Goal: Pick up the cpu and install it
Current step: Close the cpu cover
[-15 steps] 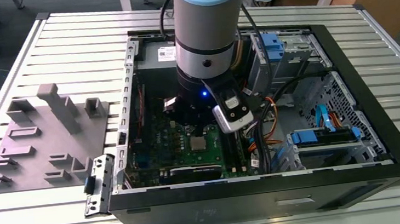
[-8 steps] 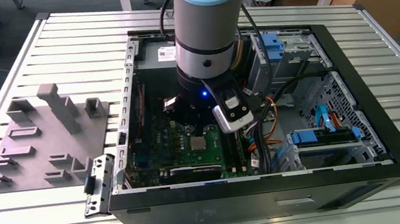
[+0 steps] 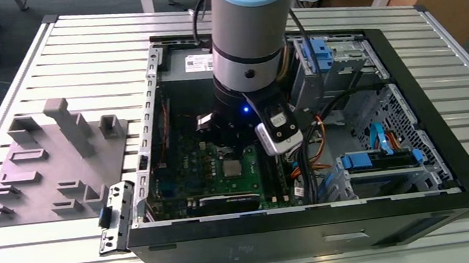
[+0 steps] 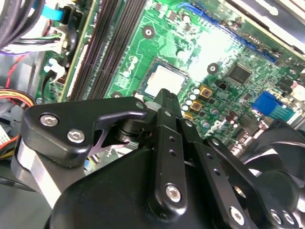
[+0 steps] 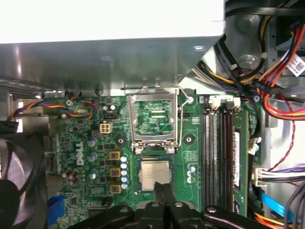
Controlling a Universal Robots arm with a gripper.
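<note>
The cpu (image 5: 155, 173), a small silver-grey square, lies flat in its socket on the green motherboard (image 5: 86, 157). It appears too in the second wrist view (image 4: 165, 79) and in the exterior view (image 3: 232, 167). The socket's metal frame (image 5: 155, 119) stands hinged up behind it. My gripper (image 5: 164, 186) hovers just above the cpu's near edge. Its two black fingers (image 4: 163, 102) are pressed together, shut, with nothing between them.
The board sits inside an open black computer case (image 3: 445, 169) on a slatted metal table. Memory slots (image 5: 217, 143) run beside the socket, with cable bundles (image 5: 276, 90) beyond and a black fan (image 5: 14, 181) opposite. A grey plastic tray (image 3: 49, 169) lies at the exterior view's left.
</note>
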